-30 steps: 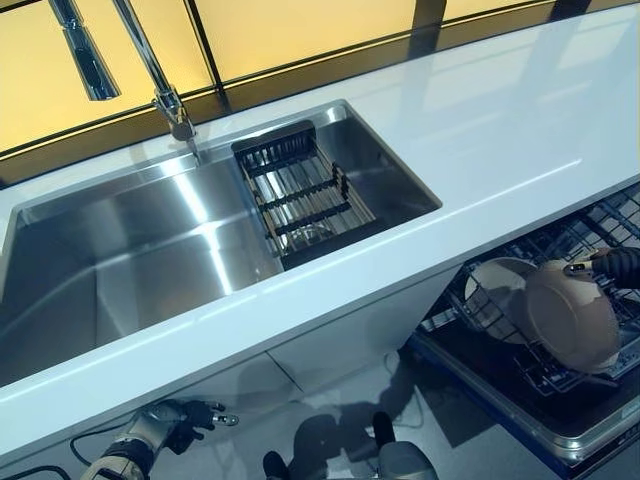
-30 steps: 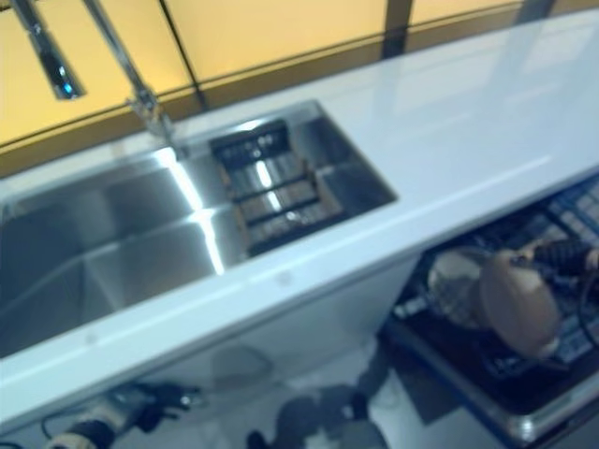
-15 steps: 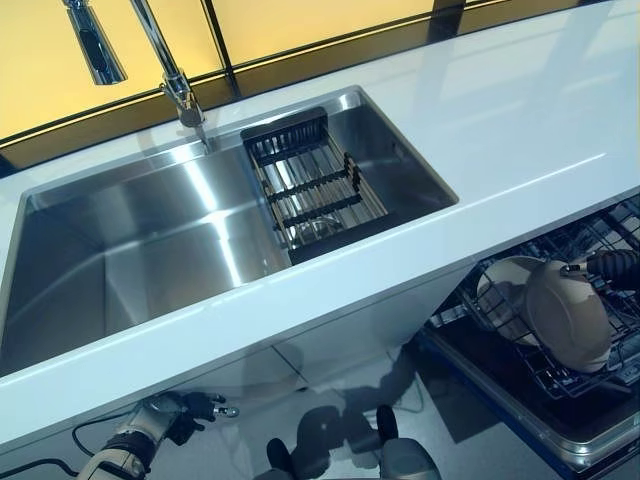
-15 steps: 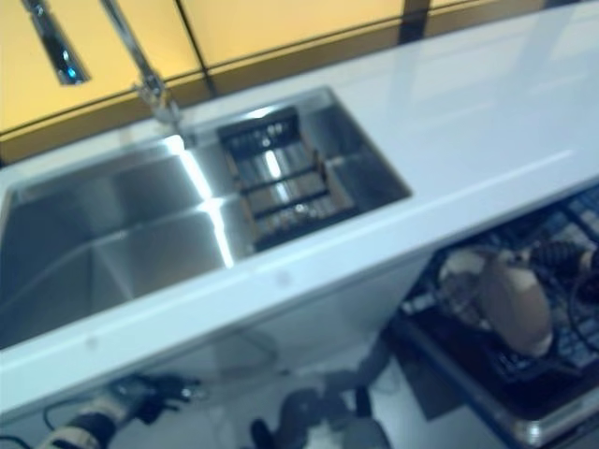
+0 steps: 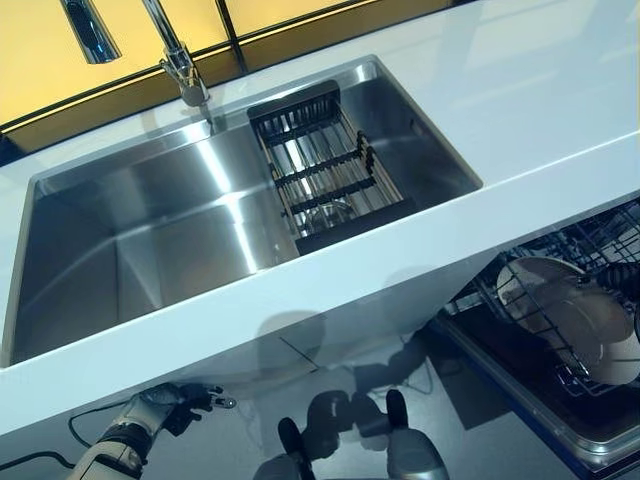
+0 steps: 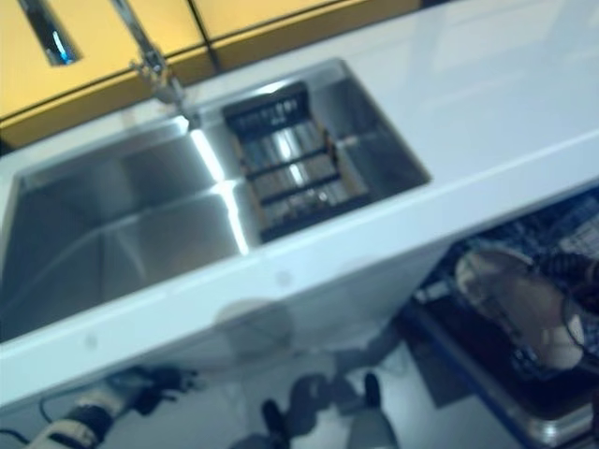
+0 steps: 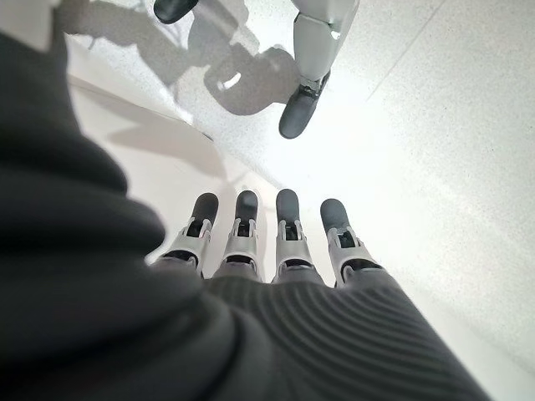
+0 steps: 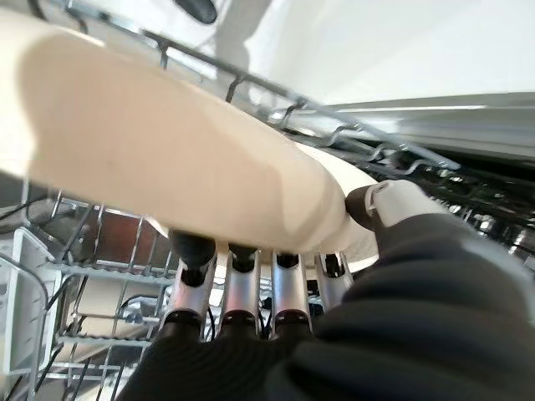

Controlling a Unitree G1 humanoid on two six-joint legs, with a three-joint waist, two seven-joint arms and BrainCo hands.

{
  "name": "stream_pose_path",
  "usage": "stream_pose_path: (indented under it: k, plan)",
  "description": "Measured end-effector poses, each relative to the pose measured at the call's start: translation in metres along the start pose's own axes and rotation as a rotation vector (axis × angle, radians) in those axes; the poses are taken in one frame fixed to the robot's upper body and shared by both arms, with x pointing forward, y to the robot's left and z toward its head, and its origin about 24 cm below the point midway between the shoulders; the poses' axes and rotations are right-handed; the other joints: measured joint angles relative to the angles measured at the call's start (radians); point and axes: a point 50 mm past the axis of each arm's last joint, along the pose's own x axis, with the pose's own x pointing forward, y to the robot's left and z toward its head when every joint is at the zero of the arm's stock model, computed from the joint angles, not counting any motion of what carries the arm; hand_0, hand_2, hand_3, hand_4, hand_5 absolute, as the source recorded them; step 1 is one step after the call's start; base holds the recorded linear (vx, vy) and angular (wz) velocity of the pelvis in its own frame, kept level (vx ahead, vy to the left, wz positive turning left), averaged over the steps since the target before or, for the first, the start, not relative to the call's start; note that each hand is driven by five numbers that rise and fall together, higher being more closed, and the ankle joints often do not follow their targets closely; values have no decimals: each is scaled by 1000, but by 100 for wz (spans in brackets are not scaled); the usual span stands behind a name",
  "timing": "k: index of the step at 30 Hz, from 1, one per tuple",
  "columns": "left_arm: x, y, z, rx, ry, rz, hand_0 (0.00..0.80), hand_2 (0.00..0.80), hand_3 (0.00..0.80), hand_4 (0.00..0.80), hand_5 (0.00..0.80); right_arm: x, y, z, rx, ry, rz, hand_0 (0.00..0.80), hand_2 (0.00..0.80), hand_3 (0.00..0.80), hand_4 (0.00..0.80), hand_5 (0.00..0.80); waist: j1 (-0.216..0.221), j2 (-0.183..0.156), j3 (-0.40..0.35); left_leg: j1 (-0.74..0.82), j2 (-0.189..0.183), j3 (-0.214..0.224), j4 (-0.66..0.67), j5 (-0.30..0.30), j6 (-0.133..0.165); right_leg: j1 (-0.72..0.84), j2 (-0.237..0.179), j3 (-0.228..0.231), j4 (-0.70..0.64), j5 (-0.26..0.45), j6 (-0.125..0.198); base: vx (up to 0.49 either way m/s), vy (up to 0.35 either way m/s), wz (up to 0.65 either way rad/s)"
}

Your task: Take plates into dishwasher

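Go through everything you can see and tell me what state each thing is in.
Dishwasher rack: pulled out, holds plates.
Beige plate: on edge in the rack, gripped by the right robot hand.
White plate: standing in the rack beside it.
Left robot hand: open, holds nothing, low over the floor.
Sink: no dishes, drain basket inside.
Faucet: no water running.

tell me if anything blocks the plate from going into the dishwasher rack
Nothing visible does. The right robot hand grips the beige plate already down among the wires of the dishwasher rack, beside another plate standing there.
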Motion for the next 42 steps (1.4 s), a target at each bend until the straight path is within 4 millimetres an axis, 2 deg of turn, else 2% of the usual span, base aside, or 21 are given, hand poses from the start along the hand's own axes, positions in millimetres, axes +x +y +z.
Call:
stream_pose_path:
  k: [8, 10, 11, 20, 24, 28, 33, 38, 42]
  plan:
    - [0, 2, 5, 13, -9, 2, 0, 0, 0, 0, 0, 5, 4, -2, -53, 38, -39, 800, 800, 800, 800, 800, 0, 8, 11, -2, -4, -3, -4, 2, 3, -1, -4, -1, 0, 2, 3, 0, 0, 0]
    - [0, 2, 5, 14, -10, 2, 0, 0, 0, 0, 0, 5, 4, -4, -56, 52, -45, 248, 248, 248, 248, 248, 1, 9, 11, -3, -5, -3, -4, 2, 3, -1, -4, -1, 0, 3, 3, 0, 0, 0]
    - [0, 2, 5, 14, -9, 1, 0, 0, 0, 0, 0, 5, 3, -5, -61, 62, -60, 0, 0, 0, 0, 0, 1, 9, 11, -3, -4, -3, -4, 2, 3, -1, -4, -1, 0, 3, 3, 0, 0, 0]
    - [-1, 3, 4, 13, -6, -10, 0, 0, 0, 0, 0, 3, -2, -9, -56, 97, -100, 0, 0, 0, 0, 0, -2, 1, 16, -2, -4, -3, -4, 2, 3, 0, -4, -1, 3, 3, 3, 0, 0, 0]
    - [-2, 5, 4, 13, -3, -9, 0, 0, 0, 0, 0, -7, -14, -13, -53, 121, -136, 0, 0, 0, 0, 0, -4, -12, 24, -1, -4, -2, -3, 2, 3, 1, -3, 0, 3, 4, 2, 0, 0, 0]
    - [-2, 6, 2, 9, 4, -10, 0, 0, 0, 0, 0, -28, -40, -14, -44, 143, -209, 0, 0, 0, 0, 0, -7, -33, 29, 4, -3, 4, -2, 2, 3, 3, -2, 5, 3, 9, -2, 39, 36, -4]
    - [-4, 8, -2, 3, 21, -8, 0, 0, 0, 0, 0, -55, -68, -4, -21, 118, -281, 0, 0, 0, 0, 0, -8, -74, 24, 26, 0, 12, -4, -5, 7, 18, 2, 16, 3, 6, 1, 36, 31, -6]
    - [-5, 10, -12, -17, 64, -5, 0, 0, 0, 0, 0, -65, -75, 5, -15, 90, -290, 0, 0, 0, 0, 0, -18, -118, -5, 36, 6, 24, -4, -8, 5, 21, 8, 29, 3, 8, -2, 28, 7, -6]
    - [-4, 6, -21, -30, 92, -11, 0, 0, 0, 0, 0, -68, -76, 20, 34, -5, -295, 0, 0, 0, 0, 0, -33, -129, -23, 51, 7, 36, -4, -9, 4, 27, 10, 40, 4, 10, -3, -1, 29, -8]
